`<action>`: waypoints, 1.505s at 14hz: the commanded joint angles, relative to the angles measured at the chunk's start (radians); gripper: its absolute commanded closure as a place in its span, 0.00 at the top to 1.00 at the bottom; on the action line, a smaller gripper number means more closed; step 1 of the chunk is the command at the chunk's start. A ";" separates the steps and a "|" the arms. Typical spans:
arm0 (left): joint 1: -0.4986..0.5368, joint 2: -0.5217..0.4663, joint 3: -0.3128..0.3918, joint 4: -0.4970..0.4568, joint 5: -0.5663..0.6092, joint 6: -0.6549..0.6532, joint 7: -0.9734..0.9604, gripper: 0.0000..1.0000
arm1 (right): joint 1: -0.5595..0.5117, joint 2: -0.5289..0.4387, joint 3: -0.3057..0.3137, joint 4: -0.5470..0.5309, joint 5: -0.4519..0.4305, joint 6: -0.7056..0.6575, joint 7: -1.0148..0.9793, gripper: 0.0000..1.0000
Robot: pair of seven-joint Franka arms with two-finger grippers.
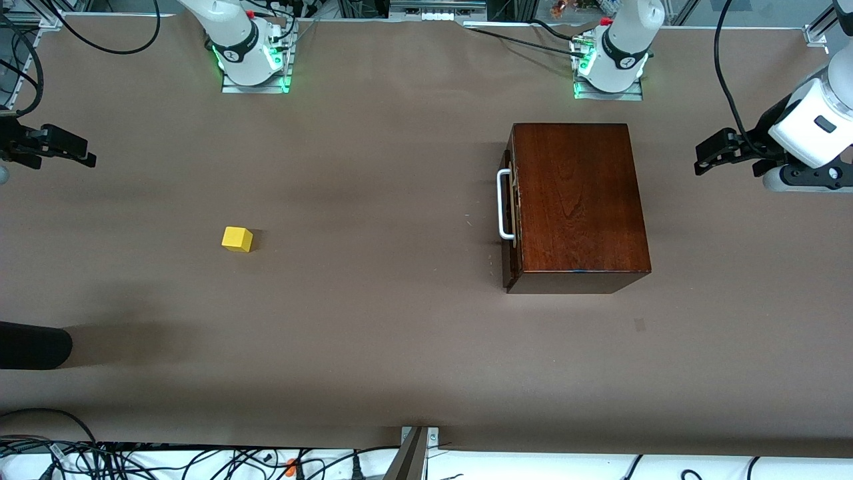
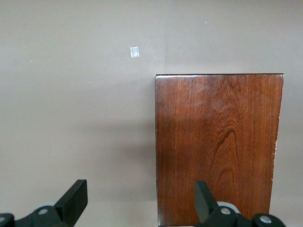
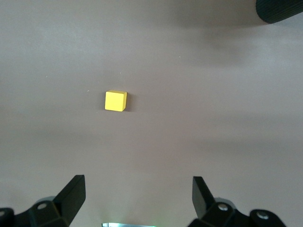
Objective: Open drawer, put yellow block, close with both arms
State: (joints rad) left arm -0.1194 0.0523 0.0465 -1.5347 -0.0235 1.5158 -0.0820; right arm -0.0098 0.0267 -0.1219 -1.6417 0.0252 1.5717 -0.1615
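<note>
The mahogany box sits on the brown desk toward the left arm's end, its drawer pushed fully in, so nothing of its inside shows; the white U-shaped handle faces the right arm's end. The yellow block lies alone on the bare desk, well apart from the box, toward the right arm's end. The left tool hangs above the desk beside the box, fingers spread and holding nothing. The right tool hangs at its own end, fingers spread wide, empty, with the block in its wrist view.
</note>
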 commanded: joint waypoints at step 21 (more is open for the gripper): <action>-0.025 0.036 -0.373 0.008 0.065 -0.002 -0.285 1.00 | -0.007 0.001 -0.005 0.008 0.002 -0.015 0.005 1.00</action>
State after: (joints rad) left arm -0.1382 0.0653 -0.2388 -1.5407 -0.0179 1.5123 -0.2636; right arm -0.0100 0.0279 -0.1314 -1.6417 0.0253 1.5716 -0.1614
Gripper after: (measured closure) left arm 0.000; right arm 0.000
